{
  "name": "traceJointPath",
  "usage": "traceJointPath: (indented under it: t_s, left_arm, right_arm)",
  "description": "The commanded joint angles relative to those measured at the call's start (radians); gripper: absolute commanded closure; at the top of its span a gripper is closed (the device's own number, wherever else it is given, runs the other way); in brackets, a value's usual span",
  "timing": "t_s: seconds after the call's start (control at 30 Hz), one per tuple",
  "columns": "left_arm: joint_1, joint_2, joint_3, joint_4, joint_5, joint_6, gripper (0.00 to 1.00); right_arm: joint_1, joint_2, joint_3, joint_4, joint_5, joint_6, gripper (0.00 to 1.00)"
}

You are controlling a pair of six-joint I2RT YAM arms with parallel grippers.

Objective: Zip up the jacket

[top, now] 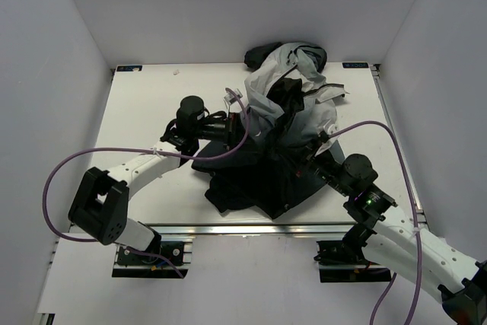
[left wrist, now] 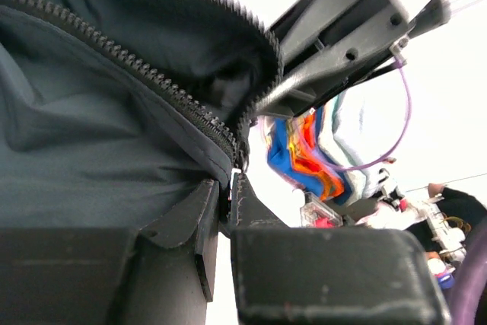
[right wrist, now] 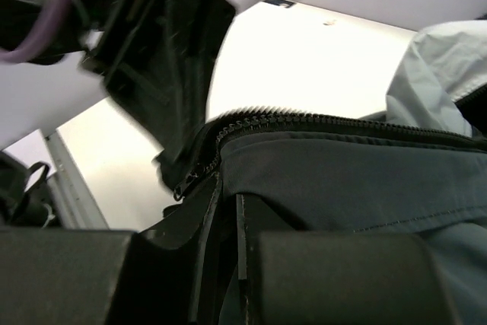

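The jacket (top: 259, 180) lay crumpled in the middle of the surface (top: 144, 104), pale grey bunched toward the far edge and dark fabric spread toward the arms. It looked soft, light and limp. It would likely fold and drag rather than hold a shape, so the cloth would need tension along the zipper (left wrist: 152, 85) for anything to run. The firmest places to take hold were probably the stitched edge beside the teeth and the bottom ends of the two tracks.

The left gripper (left wrist: 230, 192) had its jaws closed to a thin slit, pinching the jacket's edge just where a run of teeth ended. The right gripper (right wrist: 228, 199) likewise had its jaws almost together on dark fabric just under a line of zipper. Whether a slider sat in either grip, I could not tell.

The surface was white, smooth and flat, and probably let cloth slide easily. Plain white walls (top: 228, 5) boxed it in on three sides, near the jacket's far end.
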Motion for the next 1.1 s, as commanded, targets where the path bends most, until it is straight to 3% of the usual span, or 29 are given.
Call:
traceJointPath:
  t_s: [0.0, 0.1, 0.3, 1.07]
  left_arm:
    - [0.022, 0.021, -0.016, 0.296, 0.070, -0.191, 1.00]
    - [0.026, 0.047, -0.033, 0.466, 0.089, -0.308, 1.00]
    - [0.026, 0.073, -0.024, 0.593, 0.109, -0.406, 1.00]
    - [0.040, 0.093, -0.024, 0.576, 0.118, -0.420, 1.00]
  right_arm:
    - [-0.002, -0.029, 0.000, 0.080, -0.081, -0.016, 1.00]
    - [0.000, -0.011, 0.015, 0.056, -0.149, -0.033, 1.00]
    - [0.000, 0.048, 0.032, 0.089, -0.181, -0.057, 1.00]
    - [-0.002, 0.040, 0.076, 0.132, -0.157, -0.093, 1.00]
